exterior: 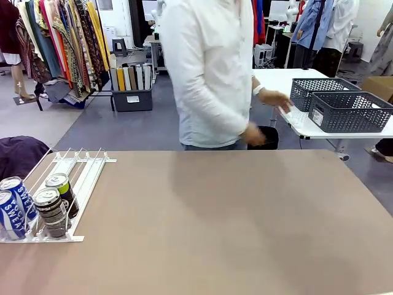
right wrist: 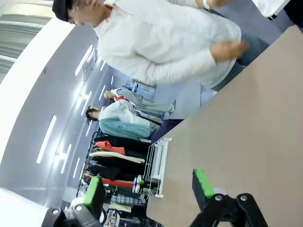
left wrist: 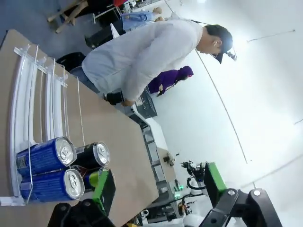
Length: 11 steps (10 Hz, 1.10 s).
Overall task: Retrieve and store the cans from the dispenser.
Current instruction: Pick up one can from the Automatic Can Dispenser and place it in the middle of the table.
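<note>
Crowding the dispenser's [left wrist: 28, 104] end, 4 cans [left wrist: 45, 157] sit beside left fingers [left wrist: 103, 189].

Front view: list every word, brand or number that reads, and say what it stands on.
"SWEAT": white letters on the nearest blue can in the dispenser.
Second blue can: white lettering reads "SWEA".
Dark cans: print too blurred to read.
White label on the grey basket: too small to read.
</note>
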Each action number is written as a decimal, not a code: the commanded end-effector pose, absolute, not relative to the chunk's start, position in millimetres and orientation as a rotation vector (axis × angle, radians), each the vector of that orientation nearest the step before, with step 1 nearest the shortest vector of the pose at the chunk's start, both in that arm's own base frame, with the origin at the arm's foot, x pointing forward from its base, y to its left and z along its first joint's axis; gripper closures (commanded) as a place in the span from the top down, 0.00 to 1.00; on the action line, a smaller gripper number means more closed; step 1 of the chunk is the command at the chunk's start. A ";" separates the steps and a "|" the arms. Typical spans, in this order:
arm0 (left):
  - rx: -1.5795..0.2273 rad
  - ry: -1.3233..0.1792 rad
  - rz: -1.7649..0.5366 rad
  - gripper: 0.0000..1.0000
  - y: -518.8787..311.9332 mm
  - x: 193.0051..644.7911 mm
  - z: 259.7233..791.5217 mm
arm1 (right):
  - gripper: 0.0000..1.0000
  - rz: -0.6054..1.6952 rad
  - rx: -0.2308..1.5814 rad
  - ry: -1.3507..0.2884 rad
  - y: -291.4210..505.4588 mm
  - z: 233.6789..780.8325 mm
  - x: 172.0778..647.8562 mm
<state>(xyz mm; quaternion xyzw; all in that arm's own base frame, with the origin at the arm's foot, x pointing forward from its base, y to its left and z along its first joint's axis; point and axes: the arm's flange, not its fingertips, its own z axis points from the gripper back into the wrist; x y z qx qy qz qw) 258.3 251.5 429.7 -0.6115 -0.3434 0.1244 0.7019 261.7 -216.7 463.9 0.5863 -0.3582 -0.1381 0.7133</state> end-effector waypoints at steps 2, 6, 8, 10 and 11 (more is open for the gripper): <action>-1.355 -0.732 0.229 1.00 239.0 264.9 449.6 | 1.00 -0.271 1.301 -0.772 -205.4 474.9 266.2; -1.355 -0.732 0.229 1.00 239.0 264.9 449.6 | 1.00 -0.271 1.301 -0.772 -205.4 474.9 266.2; -1.355 -0.732 0.229 1.00 239.0 264.9 449.6 | 1.00 -0.271 1.301 -0.772 -205.4 474.9 266.2; -1.219 -0.707 0.166 1.00 227.0 261.3 454.7 | 1.00 -0.271 1.301 -0.772 -205.4 474.9 266.2; -1.036 -0.688 0.128 1.00 209.8 259.4 470.8 | 1.00 -0.271 1.301 -0.772 -205.4 474.9 266.2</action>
